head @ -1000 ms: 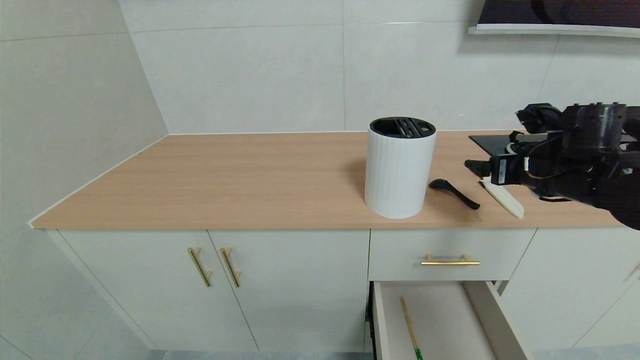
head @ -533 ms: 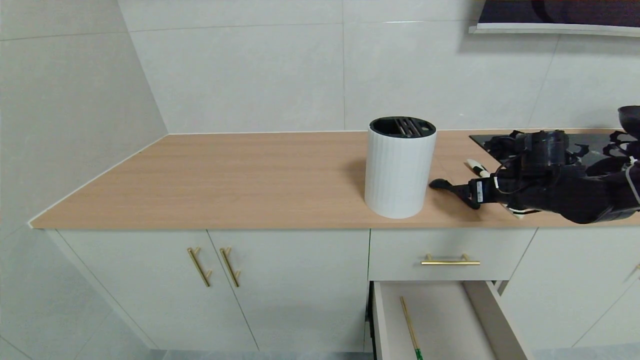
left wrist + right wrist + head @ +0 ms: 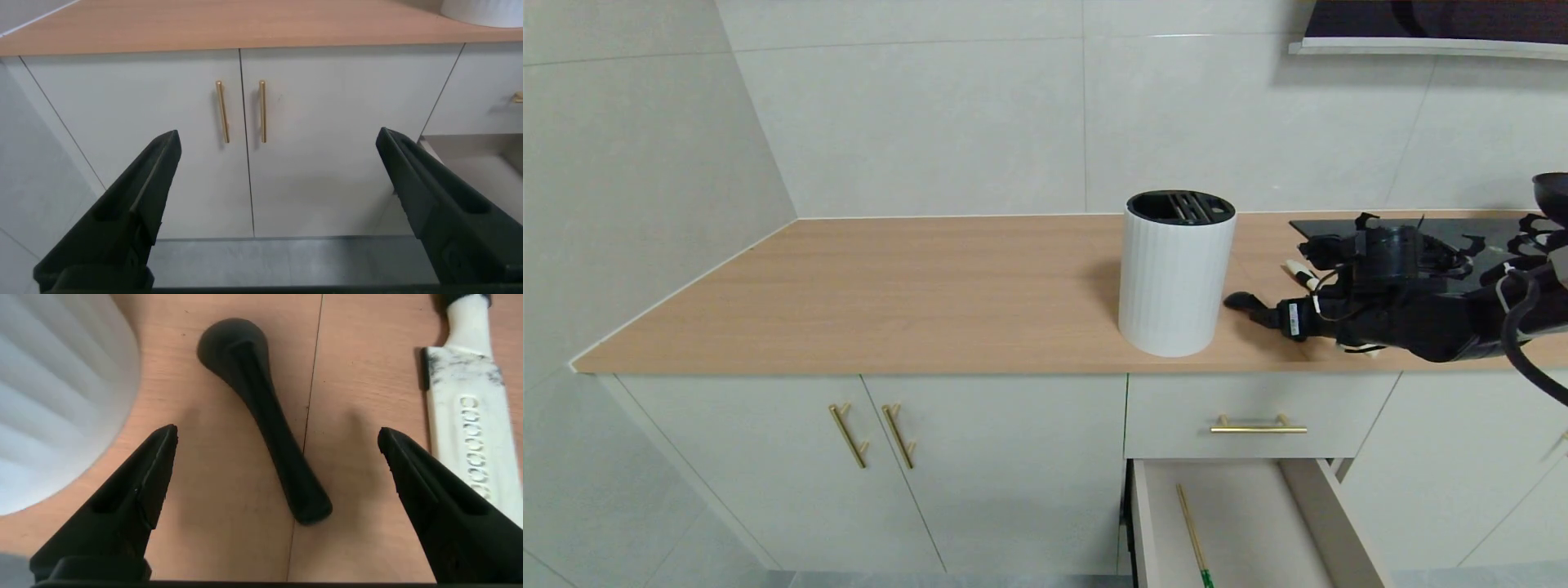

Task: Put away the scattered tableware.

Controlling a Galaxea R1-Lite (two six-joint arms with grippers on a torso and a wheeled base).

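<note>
A black spoon (image 3: 261, 416) lies on the wooden countertop (image 3: 931, 286), just right of a white ribbed utensil holder (image 3: 1176, 278). In the head view its bowl (image 3: 1240, 300) peeks out beside my right gripper (image 3: 1294, 314), which hangs low over the handle. The right wrist view shows that gripper (image 3: 278, 439) open, one finger on either side of the spoon, not touching it. A white knife (image 3: 466, 408) lies beside the spoon, farther from the holder. My left gripper (image 3: 278, 137) is open and holds nothing, down in front of the cabinet doors.
Below the counter a drawer (image 3: 1298, 506) stands pulled out, with chopsticks (image 3: 1192, 531) lying inside. A black cooktop (image 3: 1323, 229) is at the counter's right rear. Gold handles (image 3: 221, 110) mark the cabinet doors. The counter left of the holder is bare wood.
My right arm has come down and shifted left, from above the white knife to low over the black spoon. The spoon, knife and holder have stayed put.
</note>
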